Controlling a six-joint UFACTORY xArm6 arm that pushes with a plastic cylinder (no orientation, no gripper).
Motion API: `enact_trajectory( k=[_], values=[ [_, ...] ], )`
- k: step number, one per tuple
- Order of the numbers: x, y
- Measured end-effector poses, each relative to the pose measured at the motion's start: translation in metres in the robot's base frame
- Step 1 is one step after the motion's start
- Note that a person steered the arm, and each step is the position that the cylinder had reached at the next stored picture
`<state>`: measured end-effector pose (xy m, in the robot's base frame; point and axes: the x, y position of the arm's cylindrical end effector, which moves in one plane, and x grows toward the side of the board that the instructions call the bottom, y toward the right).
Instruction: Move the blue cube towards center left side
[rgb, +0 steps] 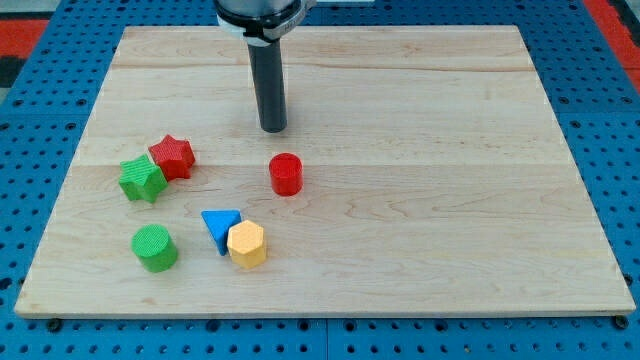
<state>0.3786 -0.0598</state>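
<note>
The blue block (218, 226), wedge-like in shape, lies left of the board's middle toward the view's bottom. A yellow hexagonal block (247, 244) touches its lower right side. My tip (273, 128) rests on the board above the middle, up and to the right of the blue block, well apart from it. A red cylinder (286, 174) stands just below and right of my tip, with a gap between them.
A red star block (172, 156) and a green star block (142, 179) touch each other at the view's left. A green cylinder (155, 247) stands at the lower left. The wooden board (450, 200) lies on a blue pegboard.
</note>
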Motion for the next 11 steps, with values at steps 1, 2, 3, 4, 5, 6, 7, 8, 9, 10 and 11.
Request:
enact_trajectory(
  k=[1,2,3,4,5,6,7,8,9,10,11],
  values=[
    [0.0,0.001],
    [0.013,0.012],
    [0.018,0.015],
    [-0.001,0.047],
    [-0.017,0.06],
    [-0.031,0.01],
    [-0.035,-0.052],
    [-0.046,-0.091],
    [-0.028,-0.096],
    [-0.01,-0.11],
    [-0.005,-0.132]
  ],
)
